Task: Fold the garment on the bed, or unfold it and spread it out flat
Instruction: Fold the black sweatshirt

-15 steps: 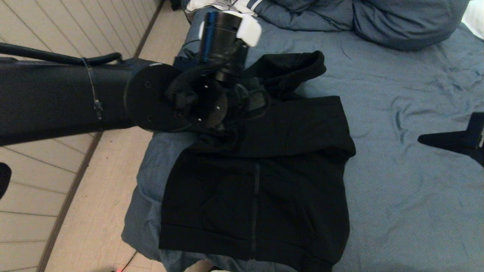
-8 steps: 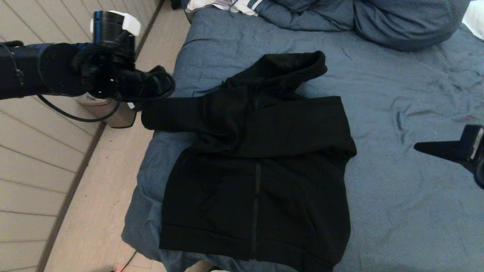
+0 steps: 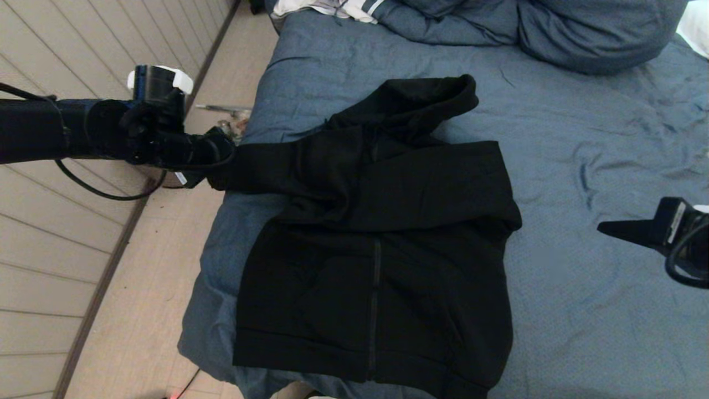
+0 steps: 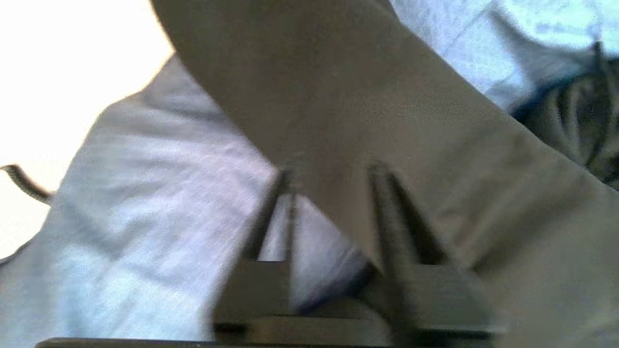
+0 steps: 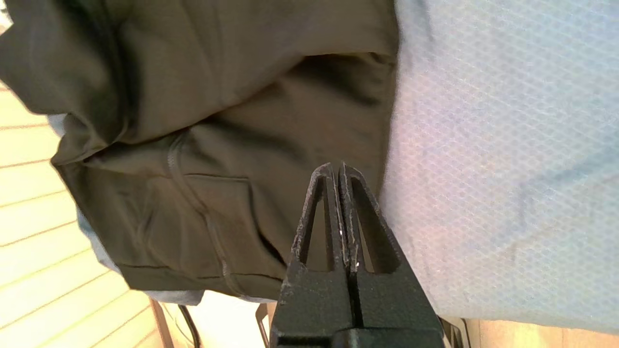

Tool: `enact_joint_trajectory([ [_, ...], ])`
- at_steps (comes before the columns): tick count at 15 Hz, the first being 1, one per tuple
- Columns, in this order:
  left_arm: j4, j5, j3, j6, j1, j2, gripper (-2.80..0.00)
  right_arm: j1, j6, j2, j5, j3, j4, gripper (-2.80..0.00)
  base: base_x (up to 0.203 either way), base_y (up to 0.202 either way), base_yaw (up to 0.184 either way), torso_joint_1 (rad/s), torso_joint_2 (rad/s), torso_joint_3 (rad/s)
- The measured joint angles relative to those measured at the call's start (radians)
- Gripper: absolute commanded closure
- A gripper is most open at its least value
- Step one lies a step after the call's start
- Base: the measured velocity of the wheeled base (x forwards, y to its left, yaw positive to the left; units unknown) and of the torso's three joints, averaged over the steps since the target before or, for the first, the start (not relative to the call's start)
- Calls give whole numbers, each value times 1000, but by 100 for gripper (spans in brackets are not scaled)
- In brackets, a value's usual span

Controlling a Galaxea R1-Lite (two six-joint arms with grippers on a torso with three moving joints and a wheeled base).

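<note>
Left gripper (image 3: 213, 160) out past left edge of bed (image 3: 581, 310), above floor (image 3: 138, 310), fingers (image 4: 387, 208) clamped on sleeve end of black hooded sweatshirt (image 3: 382, 249); sleeve stretched leftward off mattress edge. Sweatshirt body flat on near-left part of bed, zipper up, hood toward far side, right sleeve folded over chest. Right gripper (image 5: 341, 169) pressed together, empty, hovering over duvet right of sweatshirt. Blue pillows (image 3: 581, 27) at far end; white striped cloth (image 3: 332, 8) at far-left corner.
</note>
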Motion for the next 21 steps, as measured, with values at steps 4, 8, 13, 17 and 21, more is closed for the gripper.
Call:
enact_joint_trajectory([
  [4, -3, -19, -94, -25, 55, 127, -280, 1, -1, 10, 1, 3, -1, 0, 0, 0, 0, 0, 0, 0],
  [8, -10, -63, -147, -37, 76, 221, -280, 1, -6, 23, 0, 6, 0, 0, 0, 0, 0, 0, 0, 0],
  [13, -51, -75, -153, -39, 77, 272, -280, 1, -7, 37, 0, 8, -1, 0, 0, 0, 0, 0, 0, 0],
  [17, -59, -74, -154, -46, 71, 278, 0, 1, -5, 39, 0, 8, -2, 0, 0, 0, 0, 0, 0, 0],
  [21, -91, -72, -154, -67, 69, 277, 0, 1, -5, 36, 1, 12, -7, 0, 0, 0, 0, 0, 0, 0],
])
